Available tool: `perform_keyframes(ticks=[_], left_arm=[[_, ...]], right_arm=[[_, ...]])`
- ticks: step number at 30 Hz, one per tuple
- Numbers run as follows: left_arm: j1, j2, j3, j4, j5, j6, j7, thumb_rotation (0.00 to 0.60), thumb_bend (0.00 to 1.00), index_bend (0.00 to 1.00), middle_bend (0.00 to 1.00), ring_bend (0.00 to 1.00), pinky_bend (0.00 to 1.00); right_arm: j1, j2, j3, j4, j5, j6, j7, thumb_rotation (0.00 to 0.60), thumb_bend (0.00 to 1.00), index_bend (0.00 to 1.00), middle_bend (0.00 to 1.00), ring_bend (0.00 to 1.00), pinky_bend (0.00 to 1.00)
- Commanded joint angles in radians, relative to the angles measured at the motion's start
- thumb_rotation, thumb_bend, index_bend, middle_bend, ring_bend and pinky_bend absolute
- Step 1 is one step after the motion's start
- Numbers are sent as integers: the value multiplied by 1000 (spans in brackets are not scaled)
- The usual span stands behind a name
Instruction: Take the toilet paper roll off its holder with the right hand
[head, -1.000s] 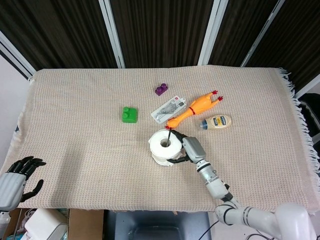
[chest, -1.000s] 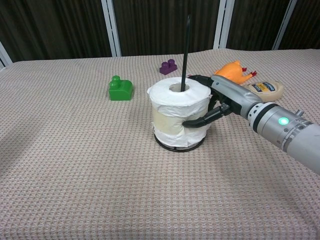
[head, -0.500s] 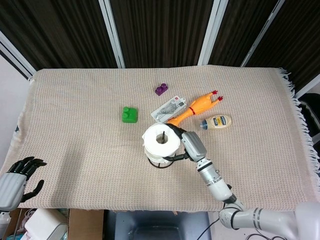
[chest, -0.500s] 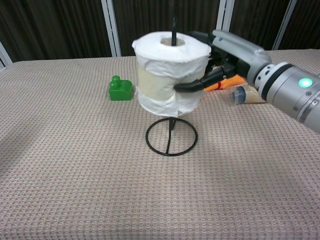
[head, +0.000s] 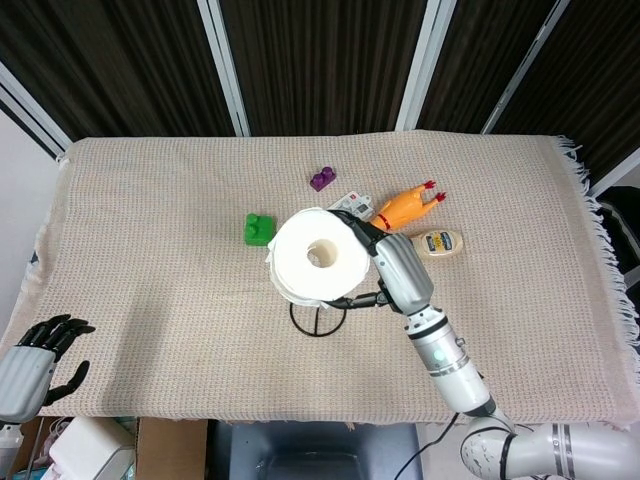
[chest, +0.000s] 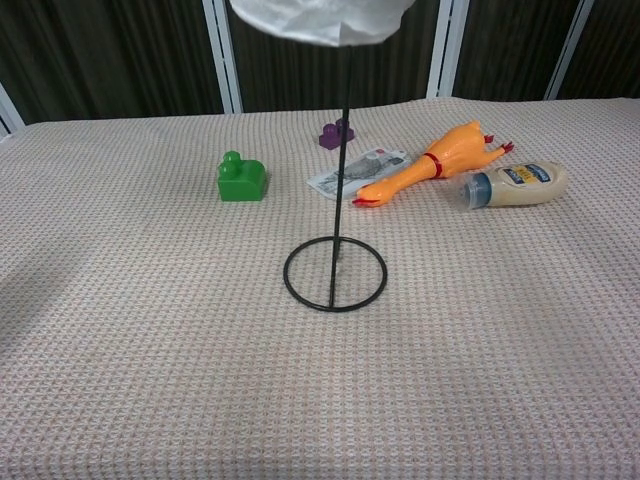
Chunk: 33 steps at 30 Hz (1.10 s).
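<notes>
My right hand (head: 392, 268) grips the white toilet paper roll (head: 318, 256) from its right side and holds it high above the table. In the chest view only the roll's underside (chest: 322, 18) shows at the top edge, with the rod of the black wire holder (chest: 335, 272) reaching up to it. The holder's ring base (head: 318, 320) rests on the cloth below the roll. Whether the rod's tip is still inside the roll's core I cannot tell. My left hand (head: 42, 352) hangs off the table's front left corner with its fingers apart, holding nothing.
A green block (chest: 241, 177) lies left of the holder, a purple block (chest: 337, 132) behind it. A flat packet (chest: 355, 172), an orange rubber chicken (chest: 432, 162) and a small mayonnaise bottle (chest: 515, 182) lie to the back right. A woven beige cloth (head: 150, 250) covers the table.
My right hand has lifted the roll from the holder's base up along the rod, out of most of the chest view. The holder stays on the cloth. The left hand has not moved.
</notes>
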Motion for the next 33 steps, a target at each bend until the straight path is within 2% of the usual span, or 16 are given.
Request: perform_keyframes(ticks=[1, 4, 6, 10, 13, 18, 23, 26, 30, 31, 33], left_arm=[[-1, 0, 0, -1, 0, 0, 0, 600, 414, 305, 264, 184, 259], [1, 0, 1, 1, 3, 4, -3, 600, 414, 304, 265, 184, 259], [2, 0, 1, 1, 5, 6, -4, 600, 414, 304, 265, 184, 259], [1, 0, 2, 2, 6, 5, -5, 600, 414, 304, 264, 184, 260], [0, 0, 1, 2, 6, 5, -4, 600, 414, 305, 265, 184, 259], [-1, -1, 0, 0, 2, 1, 1, 600, 414, 304, 265, 184, 259], [-5, -4, -1, -1, -2, -8, 12, 600, 414, 304, 265, 184, 260], [-5, -4, -2, -2, -6, -11, 16, 600, 414, 305, 265, 184, 260], [-5, -3, -2, -2, -7, -10, 14, 600, 414, 304, 265, 183, 260], [-4, -3, -2, -2, -8, -9, 13, 600, 414, 304, 265, 184, 260], [-1, -1, -1, 0, -2, 0, 6, 600, 414, 305, 265, 184, 260]], right_arm=[[-18, 49, 29, -83, 20, 50, -38, 600, 84, 728, 546, 518, 654], [-52, 84, 27, -147, 8, 95, -39, 600, 86, 728, 546, 518, 660], [-90, 123, 2, -188, -1, 115, -42, 600, 96, 728, 547, 518, 668], [-176, 222, -82, -224, -16, 130, -56, 600, 114, 725, 547, 518, 671], [-239, 283, -149, -198, -43, 128, 3, 600, 114, 723, 547, 518, 672], [-292, 304, -238, -24, -71, 71, 192, 600, 114, 722, 547, 518, 672], [-280, 241, -295, 180, -97, -29, 352, 600, 114, 716, 547, 518, 672], [-268, 182, -320, 287, -137, -52, 382, 600, 114, 709, 547, 512, 672], [-263, 148, -329, 340, -160, -52, 389, 600, 114, 696, 547, 490, 672], [-260, 121, -336, 379, -175, -51, 388, 600, 114, 690, 547, 483, 672], [-244, 16, -354, 521, -209, -52, 366, 600, 114, 668, 547, 460, 665]])
